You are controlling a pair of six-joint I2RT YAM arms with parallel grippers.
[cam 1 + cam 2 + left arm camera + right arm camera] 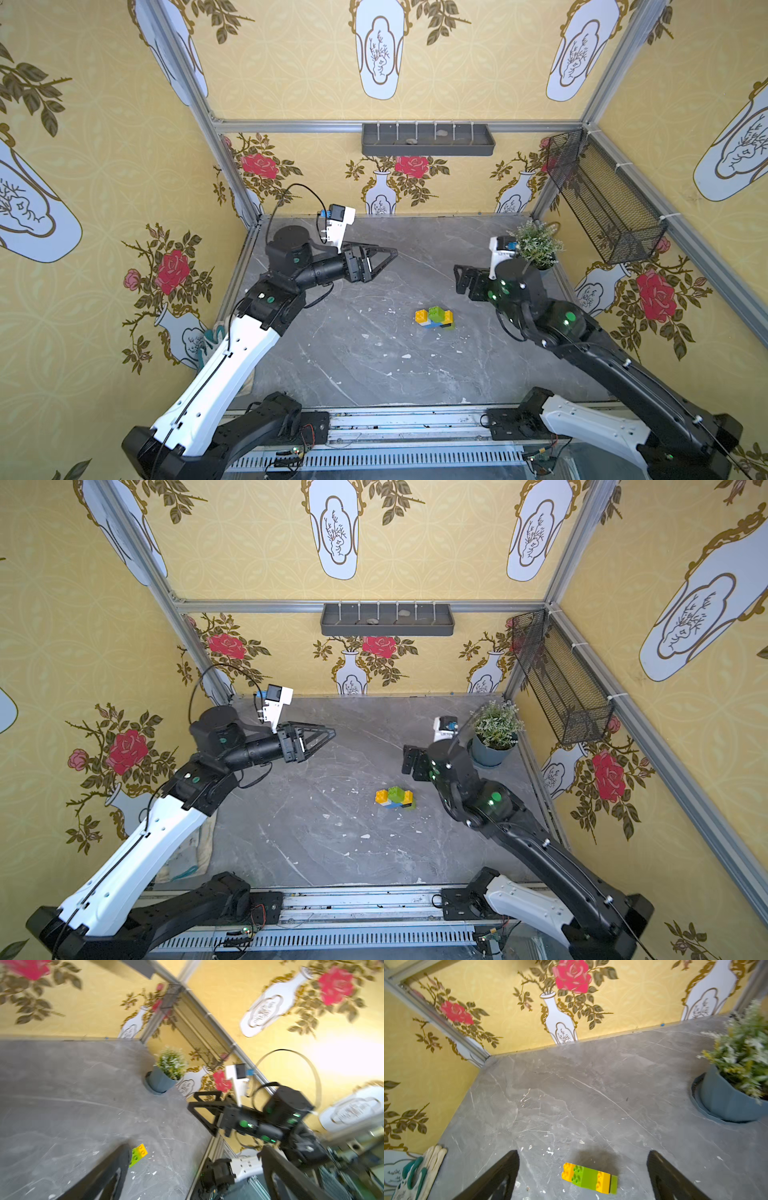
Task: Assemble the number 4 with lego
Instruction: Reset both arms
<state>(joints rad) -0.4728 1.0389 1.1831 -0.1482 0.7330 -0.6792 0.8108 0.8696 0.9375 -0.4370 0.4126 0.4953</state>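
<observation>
The number 4 (434, 319) (395, 799) lies on the grey table between the two arms, nearer the right one. It is a small joined cluster of yellow, lime green and blue lego. My left gripper (390, 253) (195, 1148) hovers open and empty above the table, well to the left of the cluster. One of its fingers (116, 1167) hides part of the cluster (138, 1154). My right gripper (465, 282) (582, 1153) stands open just right of the cluster and behind it. In the right wrist view the cluster (588, 1178) lies between the spread fingers, touching neither.
A potted plant (536, 245) (737, 1076) stands at the table's back right, close behind the right arm. A black wire basket (602, 208) hangs on the right wall and a grey shelf tray (428, 139) on the back wall. Gloves (415, 1174) lie at the left edge.
</observation>
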